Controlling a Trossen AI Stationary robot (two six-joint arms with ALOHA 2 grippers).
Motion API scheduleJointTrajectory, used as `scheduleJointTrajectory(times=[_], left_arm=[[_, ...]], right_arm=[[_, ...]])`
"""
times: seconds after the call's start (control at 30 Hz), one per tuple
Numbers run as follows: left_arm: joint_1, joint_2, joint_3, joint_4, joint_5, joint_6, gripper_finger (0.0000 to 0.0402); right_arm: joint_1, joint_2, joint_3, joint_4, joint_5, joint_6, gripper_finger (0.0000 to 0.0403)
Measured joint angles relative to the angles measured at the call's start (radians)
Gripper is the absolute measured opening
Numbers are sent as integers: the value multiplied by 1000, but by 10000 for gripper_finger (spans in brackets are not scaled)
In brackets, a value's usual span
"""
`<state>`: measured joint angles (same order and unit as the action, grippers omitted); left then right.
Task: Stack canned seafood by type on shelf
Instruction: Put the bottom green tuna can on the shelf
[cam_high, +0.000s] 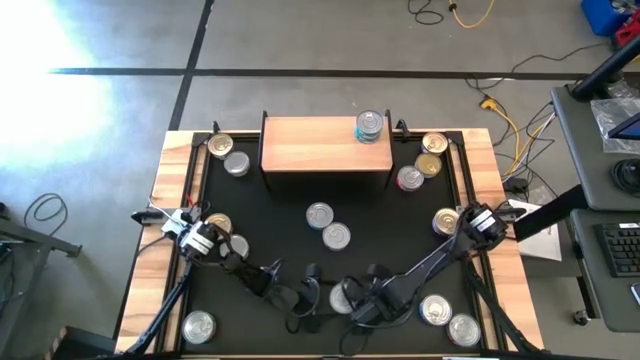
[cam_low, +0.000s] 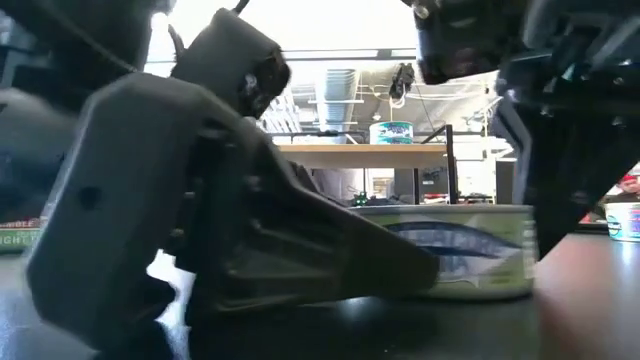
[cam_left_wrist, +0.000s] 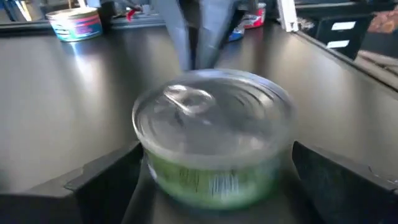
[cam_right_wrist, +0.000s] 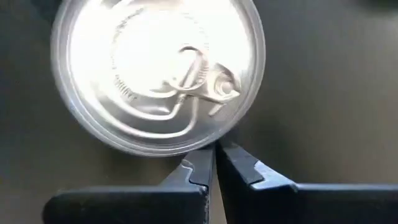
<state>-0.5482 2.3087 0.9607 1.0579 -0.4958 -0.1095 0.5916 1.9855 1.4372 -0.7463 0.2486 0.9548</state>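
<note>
A silver-lidded, green-labelled can (cam_left_wrist: 214, 134) stands on the black table near its front edge (cam_high: 341, 296). My left gripper (cam_left_wrist: 217, 171) is open, almost level, with one finger on each side of this can; I cannot tell whether they touch it. My right gripper (cam_right_wrist: 211, 155) is shut and points steeply down at the can's rim, on the side away from my left gripper. The light-wood shelf (cam_high: 325, 145) stands at the back and bears a stack of cans (cam_high: 370, 125) on its right end. My right gripper has its shut fingertips (cam_right_wrist: 202, 163) against the can's outer edge at the rim (cam_right_wrist: 205, 144), slanting down from above. Nothing lies between the fingers. The can stands flat on the table, lid up.
Loose cans lie around: two mid-table (cam_high: 320, 214) (cam_high: 337, 236), several at the back corners beside the shelf (cam_high: 221, 147) (cam_high: 434, 144), others by my left arm (cam_high: 218, 225), my right arm (cam_high: 446, 221) and the front corners (cam_high: 199, 325) (cam_high: 435, 310). Wooden planks edge the table.
</note>
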Motion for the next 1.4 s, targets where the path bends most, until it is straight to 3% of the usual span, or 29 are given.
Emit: scheduleJointTrajectory(times=[0.5,0.8,1.03,1.17,1.27,1.4], left_arm=[[8,5,48,-36,15,16,395],[-20,-30,1,-17,-96,4,366],[-36,-254,-131,-117,-123,-24,364],[-5,-431,-193,-258,-116,13,363],[42,-553,-208,-353,-121,51,364],[141,-661,-210,-458,-13,83,364]], right_arm=[[-16,11,-8,37,60,-90,13],[2,-9,-8,27,116,-44,13],[63,-149,-4,-20,135,-5,13],[83,-245,-5,-19,259,-63,13],[82,-283,-16,16,277,-129,13],[69,-297,-50,109,250,-259,13]])
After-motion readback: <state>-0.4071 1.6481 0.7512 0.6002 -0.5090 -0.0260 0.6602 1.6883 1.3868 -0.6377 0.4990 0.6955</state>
